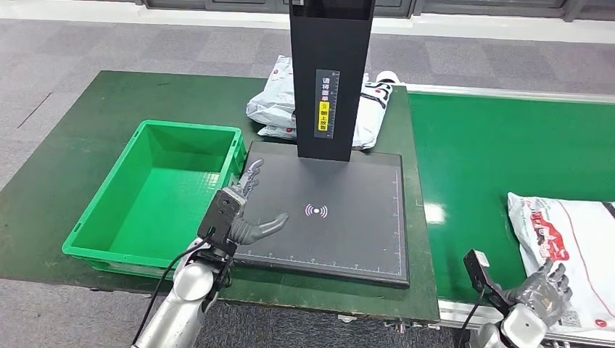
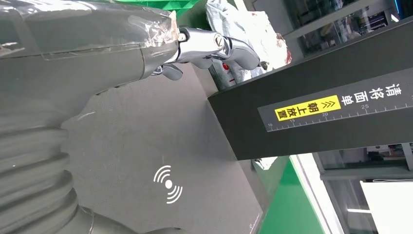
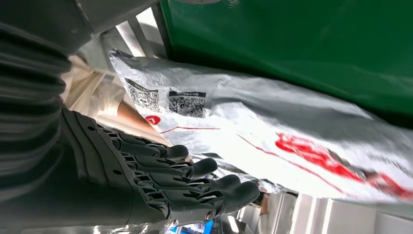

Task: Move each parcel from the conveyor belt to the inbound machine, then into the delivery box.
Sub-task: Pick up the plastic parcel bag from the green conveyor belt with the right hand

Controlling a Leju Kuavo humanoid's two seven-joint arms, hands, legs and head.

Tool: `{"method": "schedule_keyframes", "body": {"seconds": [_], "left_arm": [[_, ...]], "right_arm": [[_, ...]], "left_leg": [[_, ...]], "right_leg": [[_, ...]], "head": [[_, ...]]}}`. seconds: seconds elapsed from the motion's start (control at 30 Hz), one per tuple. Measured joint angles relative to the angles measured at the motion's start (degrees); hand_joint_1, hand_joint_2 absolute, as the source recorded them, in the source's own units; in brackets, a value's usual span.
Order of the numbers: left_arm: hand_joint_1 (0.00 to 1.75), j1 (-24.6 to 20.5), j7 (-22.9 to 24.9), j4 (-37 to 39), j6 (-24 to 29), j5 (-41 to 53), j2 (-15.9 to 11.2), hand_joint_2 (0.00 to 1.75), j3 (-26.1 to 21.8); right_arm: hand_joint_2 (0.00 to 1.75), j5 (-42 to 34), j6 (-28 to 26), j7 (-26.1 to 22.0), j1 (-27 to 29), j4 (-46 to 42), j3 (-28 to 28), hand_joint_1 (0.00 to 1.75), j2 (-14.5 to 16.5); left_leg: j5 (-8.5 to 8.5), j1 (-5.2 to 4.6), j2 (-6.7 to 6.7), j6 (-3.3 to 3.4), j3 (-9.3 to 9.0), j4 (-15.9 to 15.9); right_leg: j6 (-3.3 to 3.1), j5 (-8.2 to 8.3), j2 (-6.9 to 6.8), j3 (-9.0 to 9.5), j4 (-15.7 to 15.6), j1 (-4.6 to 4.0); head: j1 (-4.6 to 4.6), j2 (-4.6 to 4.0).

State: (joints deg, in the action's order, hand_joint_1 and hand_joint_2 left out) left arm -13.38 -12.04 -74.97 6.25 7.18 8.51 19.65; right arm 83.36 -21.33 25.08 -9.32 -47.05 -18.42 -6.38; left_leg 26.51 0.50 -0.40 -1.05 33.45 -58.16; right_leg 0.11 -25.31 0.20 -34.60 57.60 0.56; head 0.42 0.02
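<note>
A white parcel (image 1: 573,246) with red print lies on the green conveyor belt (image 1: 493,159) at the right; its codes show on the parcel (image 3: 253,122) in the right wrist view. My right hand (image 1: 544,290) sits at the parcel's near edge, fingers spread and holding nothing; the same hand (image 3: 160,180) appears just beside the bag. My left hand (image 1: 243,210) hovers open over the left edge of the black inbound machine's plate (image 1: 341,232). The green delivery box (image 1: 156,196) stands empty to the left.
The machine's black column (image 1: 330,80) rises behind the plate, also seen as the column (image 2: 316,107) in the left wrist view. More white parcels (image 1: 272,105) are piled behind it on the dark green table (image 1: 72,159).
</note>
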Motion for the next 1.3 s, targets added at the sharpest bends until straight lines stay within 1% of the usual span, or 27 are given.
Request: {"method": "schedule_keyframes", "body": {"seconds": [0.13, 0.3, 0.5, 0.7, 1.3], "left_arm": [[0.0, -0.01, -0.01, 0.44, -0.22, 0.04, -0.01, 1.75, 0.0], [0.0, -0.4, -0.13, 1.16, -0.53, 0.3, 0.06, 1.75, 0.0], [0.0, -1.31, -0.15, 2.3, -0.93, 0.71, 0.14, 1.75, 0.0], [0.0, -1.93, -0.17, 3.41, -0.93, 0.76, 0.28, 1.75, 0.0], [0.0, -2.25, -0.35, 4.45, -0.93, 0.86, 0.49, 1.75, -0.01]], "right_arm": [[1.75, 1.18, 2.27, 1.24, -1.01, 2.05, -0.22, 0.0, -0.68], [1.75, 2.86, 5.48, 2.63, -2.61, 3.03, -1.41, 0.0, -0.8], [1.75, 3.97, 7.71, 2.91, -4.3, 4.27, -3.03, 0.0, -1.01], [1.75, 4.22, 8.48, 2.86, -5.28, 5.24, -3.26, 0.0, -1.07], [1.75, 4.65, 8.28, 2.86, -6.05, 6.23, -4.16, 0.0, -1.08]], "left_leg": [[0.0, 0.0, 0.01, 0.0, -0.01, 0.0], [-0.01, 0.0, 0.01, 0.01, -0.02, -0.01], [-0.04, -0.01, 0.01, 0.05, -0.04, -0.02], [-0.04, -0.01, 0.01, 0.05, -0.07, -0.03], [-0.04, -0.01, 0.0, 0.05, -0.08, -0.03]], "right_leg": [[0.0, 0.0, 0.0, 0.0, 0.0, 0.0], [0.01, 0.01, 0.0, 0.02, 0.0, 0.0], [0.06, 0.05, 0.0, 0.06, -0.01, 0.01], [0.06, 0.06, 0.01, 0.08, -0.01, 0.01], [0.07, 0.06, -0.01, 0.11, -0.02, 0.01]], "head": [[0.0, -0.01], [0.0, 0.0], [0.0, 0.01], [0.0, 0.0], [0.0, -0.01]]}}
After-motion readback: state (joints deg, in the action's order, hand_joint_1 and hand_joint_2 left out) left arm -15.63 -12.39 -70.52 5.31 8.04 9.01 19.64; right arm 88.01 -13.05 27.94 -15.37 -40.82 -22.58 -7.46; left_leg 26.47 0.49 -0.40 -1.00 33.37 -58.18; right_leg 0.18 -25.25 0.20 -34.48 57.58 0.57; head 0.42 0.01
